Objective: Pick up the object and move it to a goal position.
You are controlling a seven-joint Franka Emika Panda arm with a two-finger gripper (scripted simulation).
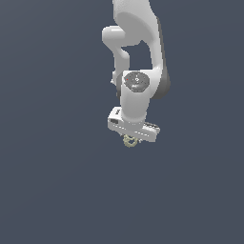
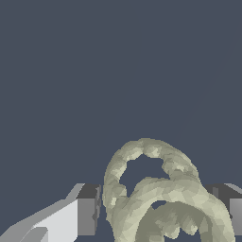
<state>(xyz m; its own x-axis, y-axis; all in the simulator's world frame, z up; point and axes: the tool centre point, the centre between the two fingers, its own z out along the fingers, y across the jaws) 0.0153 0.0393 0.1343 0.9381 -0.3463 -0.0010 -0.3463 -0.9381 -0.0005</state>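
The white Franka arm point(image 1: 138, 71) comes down from the upper middle of the exterior view, its wrist bent so that the white gripper point(image 1: 131, 138) sits a little below the frame's centre. Against the plain dark grey-blue background, the small pale yellowish-beige knobbly ring-like object point(image 1: 129, 140) peeks out just under the gripper's body, at its lower edge, mostly hidden by the hand above it.

In the wrist view the same object point(image 2: 160, 198) fills the lower middle and lower right of the frame as looping, lumpy bands with dark openings between them. It lies between the two fingers point(image 2: 88, 210): one dark-tipped pad is at the lower left, the other at the lower right edge. The right pad appears to touch the object; a narrow dark gap shows beside the left pad, so the fingers are partly spread around the piece, and whether they truly pinch it I cannot tell.
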